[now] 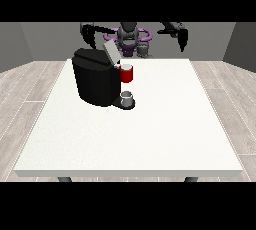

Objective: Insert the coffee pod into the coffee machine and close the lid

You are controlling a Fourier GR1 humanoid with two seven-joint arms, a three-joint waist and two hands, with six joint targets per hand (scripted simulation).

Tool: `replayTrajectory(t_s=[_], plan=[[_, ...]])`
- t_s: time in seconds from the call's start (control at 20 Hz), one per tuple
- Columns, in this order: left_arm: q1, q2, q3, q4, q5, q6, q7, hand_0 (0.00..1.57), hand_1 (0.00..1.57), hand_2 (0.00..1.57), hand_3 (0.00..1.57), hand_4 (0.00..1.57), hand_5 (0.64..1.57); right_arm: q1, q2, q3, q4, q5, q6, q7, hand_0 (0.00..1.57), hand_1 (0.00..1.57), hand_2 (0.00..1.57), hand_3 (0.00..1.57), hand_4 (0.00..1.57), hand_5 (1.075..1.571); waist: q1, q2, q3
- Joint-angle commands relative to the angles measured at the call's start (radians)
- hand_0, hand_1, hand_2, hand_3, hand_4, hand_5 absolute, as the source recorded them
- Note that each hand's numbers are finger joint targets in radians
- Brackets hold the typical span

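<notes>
With the lid (110,52) up on the machine (95,76), a grey cup sits on its base, and both raised hands (90,33) (183,38) hold nothing, fingers unclear, so the pod looks already in, with the lid still to close.

The light is even and soft, with no clear source. The white table (150,134) is bright and shows no glare. The black coffee machine (95,79) stays very dark; only a faint shadow lies beside its base. Behind the machine, the walls look dimmer.
</notes>
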Motion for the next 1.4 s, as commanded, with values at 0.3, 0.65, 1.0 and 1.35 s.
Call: replayTrajectory(t_s=[0.3, 0.65, 1.0, 1.35], plan=[[0.019, 0.072, 0.009, -0.114, 0.057, 0.02, 0.051, 0.0, 0.0, 0.0, 0.0, 0.0, 1.571, -0.105, 0.021, 0.016, 0.12, 0.039, 0.007, -0.04, 0.0, 0.0, 0.0, 0.0, 0.0, 1.571, -0.042, 0.064, -0.0002], [0.046, 0.089, 0.019, -0.095, 0.063, 0.024, -0.034, 0.0, 0.0, 0.0, 0.0, 0.0, 1.571, -0.184, 0.036, 0.042, 0.153, 0.084, -0.012, -0.037, 0.0, 0.0, 0.0, 0.0, 0.0, 1.571, -0.041, 0.115, -0.0005], [0.046, 0.069, -0.029, -0.154, 0.045, 0.086, 0.044, 0.0, 0.0, 0.0, 0.0, 0.0, 1.571, -0.223, 0.018, 0.007, 0.233, 0.076, 0.016, -0.081, 0.0, 0.0, 0.0, 0.0, 0.0, 1.571, -0.037, 0.112, -0.0001], [0.063, 0.097, -0.009, -0.082, 0.065, 0.067, -0.013, 0.0, 0.0, 0.0, 0.0, 0.0, 1.571, -0.246, 0.048, 0.043, 0.22, 0.092, 0.033, -0.047, 0.0, 0.0, 0.0, 0.0, 0.0, 1.571, -0.056, 0.096, -0.0003]])
